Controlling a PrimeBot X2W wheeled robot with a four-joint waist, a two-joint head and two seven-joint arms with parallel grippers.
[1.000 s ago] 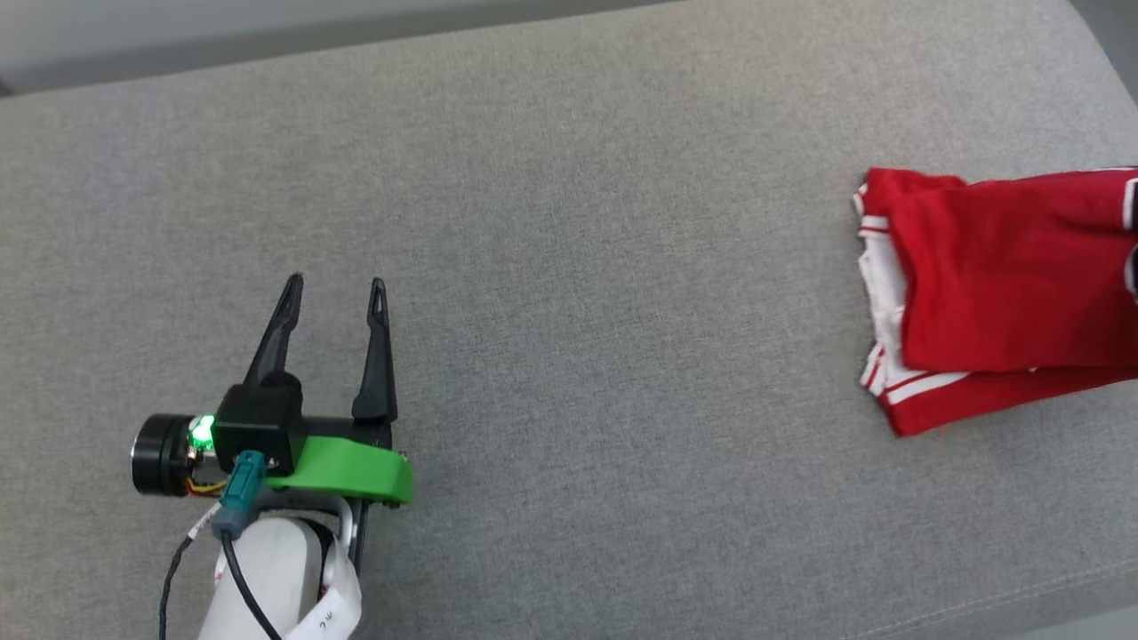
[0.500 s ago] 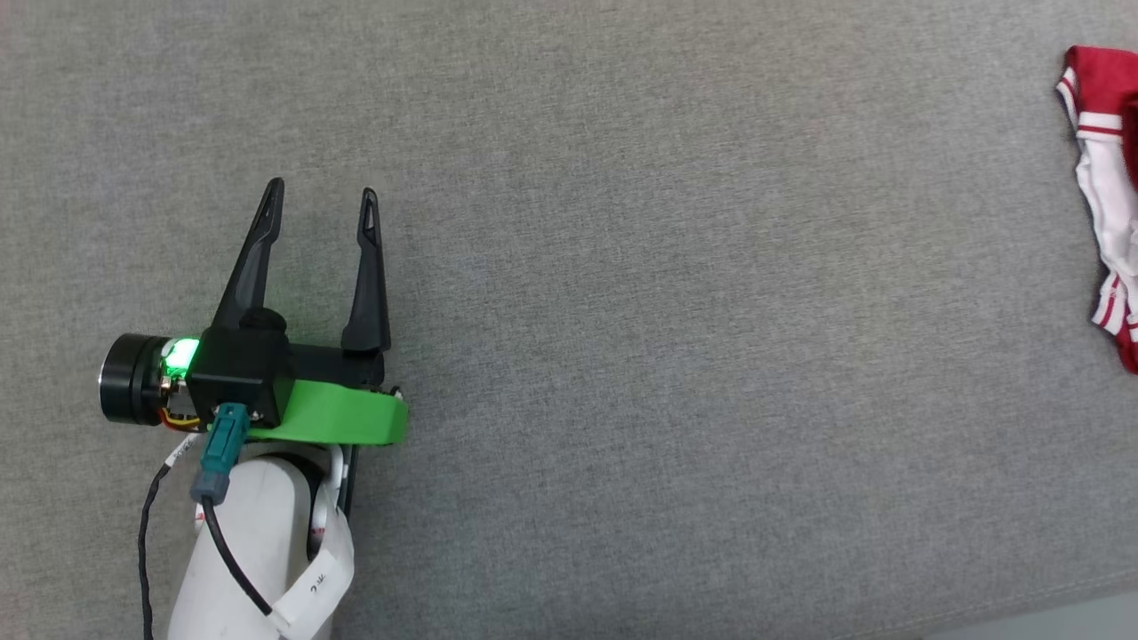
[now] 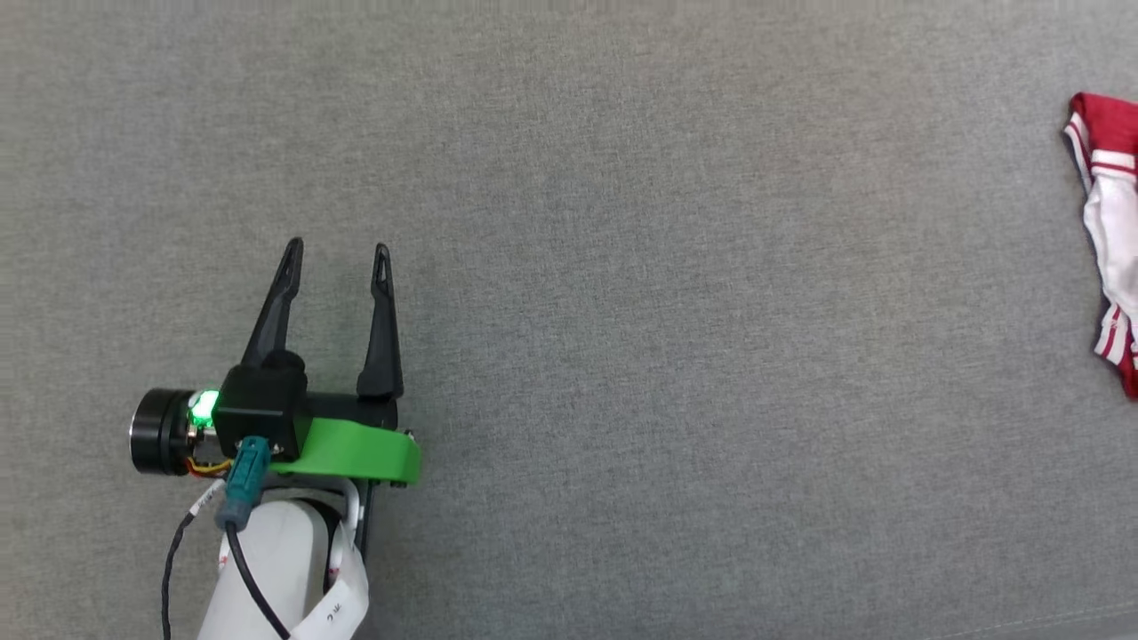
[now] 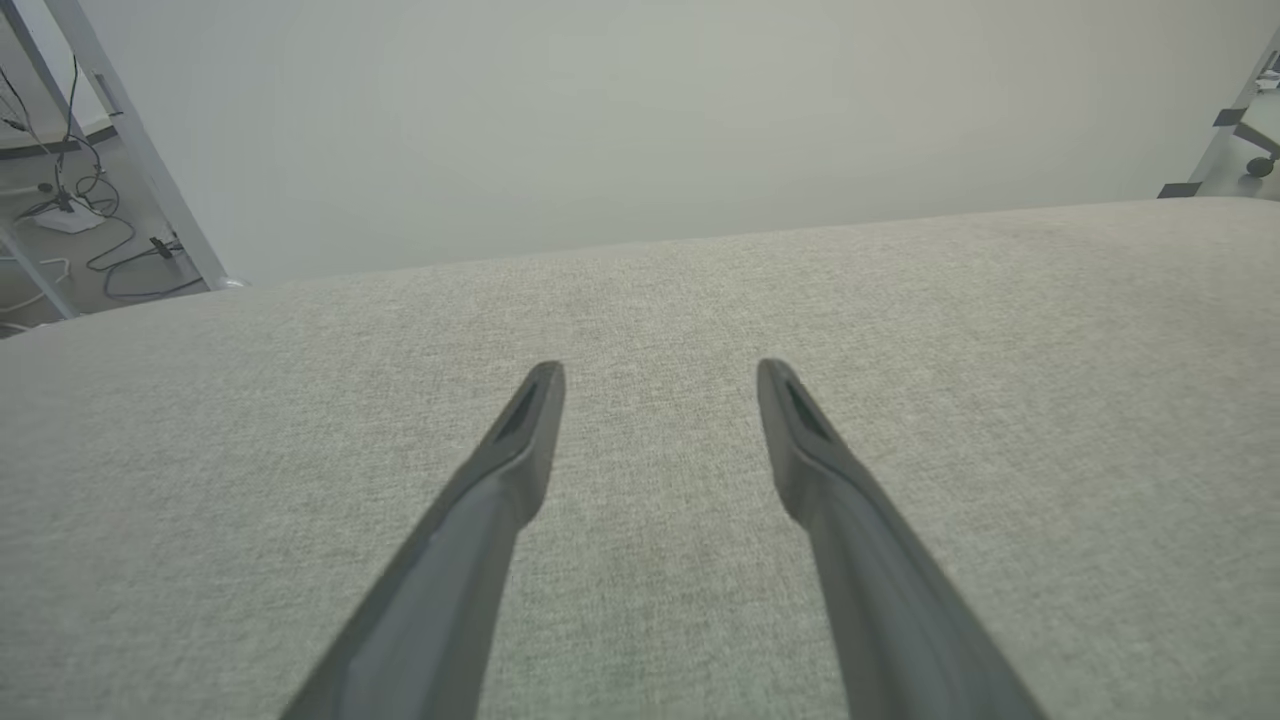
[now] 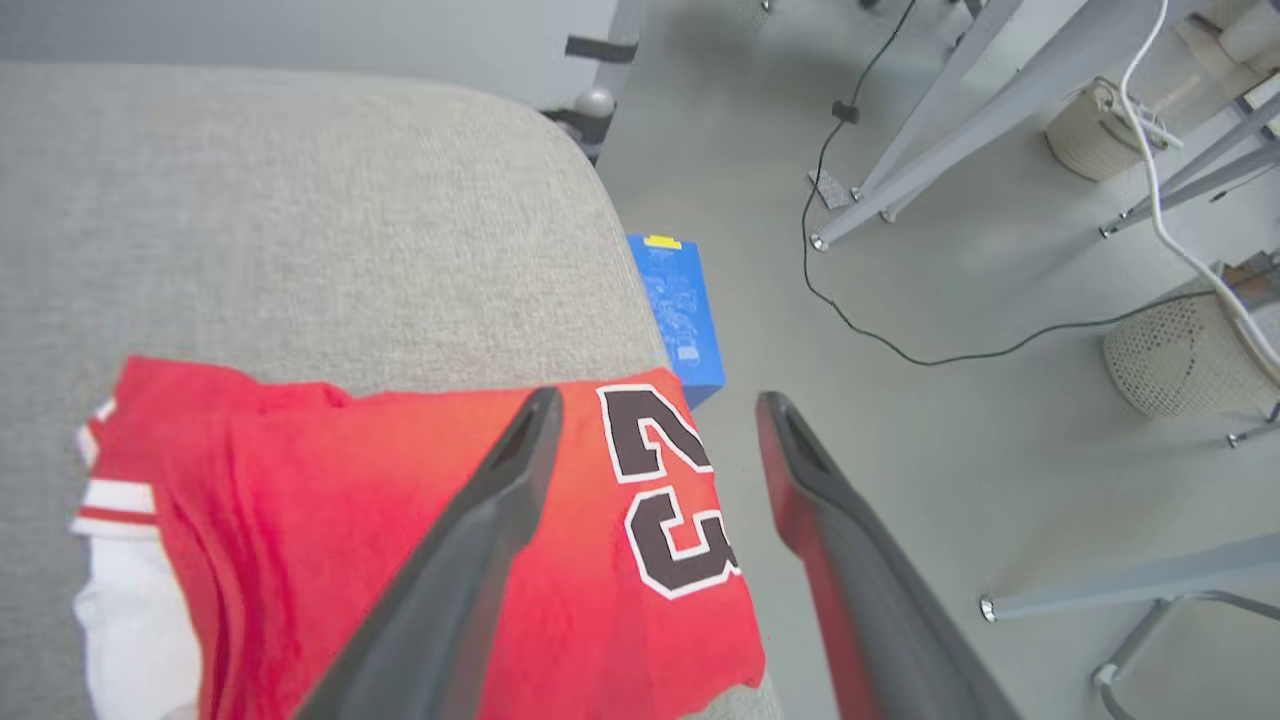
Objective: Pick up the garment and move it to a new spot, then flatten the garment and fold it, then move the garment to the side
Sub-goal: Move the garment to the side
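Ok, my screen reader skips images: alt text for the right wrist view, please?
A folded red garment with a black "23" lies at the corner of a grey cushioned surface, below the right gripper, whose fingers are spread open. Beyond the edge are a blue box and floor cables.

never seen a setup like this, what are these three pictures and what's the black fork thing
The black fork is a robot's left gripper, two long fingers on a pale arm. The head view comes from a camera on the robot's head, looking down on a grey padded surface. The other two come from cameras on each wrist, looking along that gripper's own fingers. The left gripper is open and empty above bare fabric. The right gripper is open too, hovering over a folded red jersey T-shirt numbered 23, lying at the surface's corner. Nothing is held. Beyond the edge are the floor, cables and a blue box.
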